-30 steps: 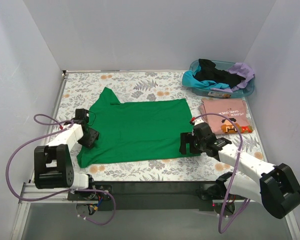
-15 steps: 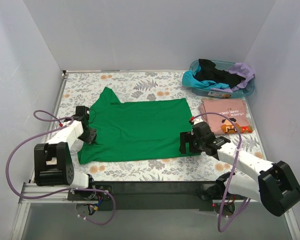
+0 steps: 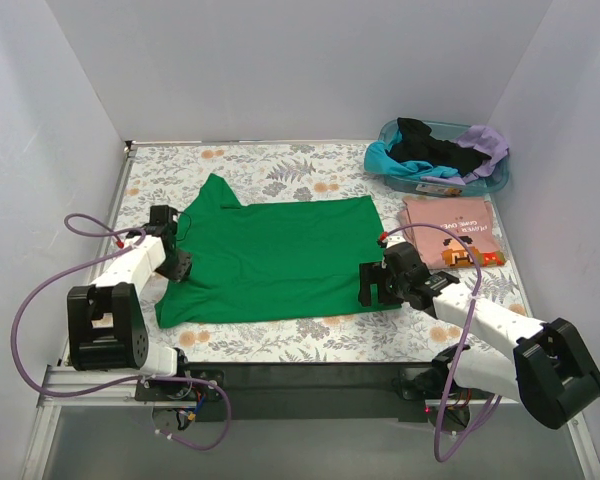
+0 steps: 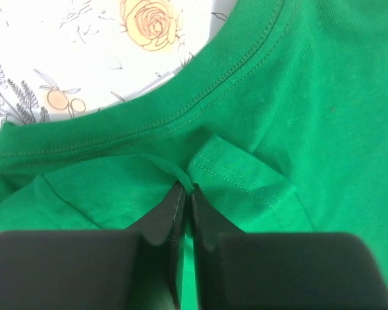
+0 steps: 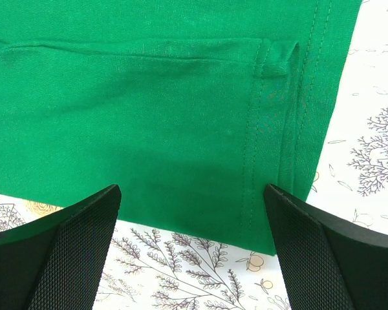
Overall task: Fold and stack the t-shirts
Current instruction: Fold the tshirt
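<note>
The table wears a flat floral-print cover, and the green t-shirt lies spread across its middle, collar end toward 9 o'clock and hem toward 3 o'clock. It is thin, matte jersey, light and completely limp, so I expect it to sag and drag from any single hold. I would rather lift it at two points, on the doubled, stitched edges where the cloth has some body. At 1 o'clock a translucent blue tub holds a heap of black, teal and lavender shirts. Just below it, at 2 o'clock, the salmon-pink t-shirt lies folded into a neat rectangle, print side up.

My left gripper sits at the shirt's 9 o'clock edge. In its wrist view the jaws are pressed together on a small ridge of green cloth just inside the ribbed collar. My right gripper hangs over the hem corner at 4 o'clock, jaws wide apart and holding nothing. The double-stitched hem there looks like the firmest place to bite.
</note>
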Motion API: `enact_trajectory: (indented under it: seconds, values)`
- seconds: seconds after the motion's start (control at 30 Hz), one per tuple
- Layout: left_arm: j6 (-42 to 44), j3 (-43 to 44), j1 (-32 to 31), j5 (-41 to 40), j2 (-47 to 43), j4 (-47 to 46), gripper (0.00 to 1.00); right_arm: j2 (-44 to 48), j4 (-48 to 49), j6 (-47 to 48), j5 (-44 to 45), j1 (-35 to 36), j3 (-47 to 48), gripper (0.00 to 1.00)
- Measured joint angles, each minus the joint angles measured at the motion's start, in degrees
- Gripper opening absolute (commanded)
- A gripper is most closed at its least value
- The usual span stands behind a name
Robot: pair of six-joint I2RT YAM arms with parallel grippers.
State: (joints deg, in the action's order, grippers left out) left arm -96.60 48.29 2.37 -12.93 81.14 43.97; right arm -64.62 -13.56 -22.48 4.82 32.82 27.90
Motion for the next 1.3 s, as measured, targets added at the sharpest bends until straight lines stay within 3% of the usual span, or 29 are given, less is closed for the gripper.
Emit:
enact_trajectory:
  seconds: [0.37,0.47,0.53,0.6,0.63,0.73,1.07,1.3]
  values:
    - [0.2,4.3,-1.1,-0.3,1.8,0.2,0.00,-0.8,0.2,0.2,0.3,0.0,0.4,0.98]
    - [0.4,6.3,-1.1,-0.7,3.4,0.6,0.06,-1.1,0.3,0.2,0.5,0.0,0.6,0.98]
    - [0.8,7.6,-1.2,-0.9,5.0,0.6,0.32,-1.3,0.3,0.2,0.6,0.0,0.7,0.98]
    - [1.2,8.1,-1.4,-1.2,6.5,0.5,0.48,-1.5,0.4,0.2,0.7,0.0,0.8,0.99]
    - [1.0,8.1,-1.4,-1.3,6.9,0.6,0.64,-1.5,0.4,0.2,0.7,0.0,0.8,0.99]
    - [0.8,8.5,-1.4,-2.2,8.0,2.0,0.96,-1.5,0.4,0.2,0.8,0.0,0.9,0.98]
    - [1.7,18.3,-2.7,-2.2,7.1,4.3,0.98,-0.6,-2.1,0.0,1.1,0.0,2.4,0.98]
    - [4.4,20.4,-18.1,-1.0,8.2,1.2,0.98,0.8,-3.0,-0.7,1.3,0.0,2.6,0.99]
